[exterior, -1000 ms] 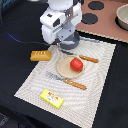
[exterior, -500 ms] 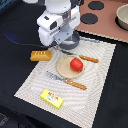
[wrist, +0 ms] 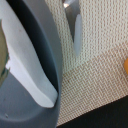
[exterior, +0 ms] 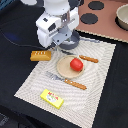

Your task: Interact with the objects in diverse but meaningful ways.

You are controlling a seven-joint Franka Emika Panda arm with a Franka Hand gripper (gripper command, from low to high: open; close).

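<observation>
The white Panda arm [exterior: 56,20] fills the upper middle of the exterior view, reaching down from the top edge, wrist bent toward the frame's lower right. Its gripper [exterior: 64,45] sits low beneath the wrist housing; the fingers are spread wide open.

Exterior view: taken from above and to one side, angled down over the dark worktop [exterior: 20,30], far enough back to take in the whole woven mat [exterior: 95,85], beige plate [exterior: 65,67] and arm. Wrist view: pointed down at very close range, filled by a grey saucepan [wrist: 35,75] rim and mat weave. Shared between both: saucepan [exterior: 70,41], adjoining mat, worktop edge.
</observation>
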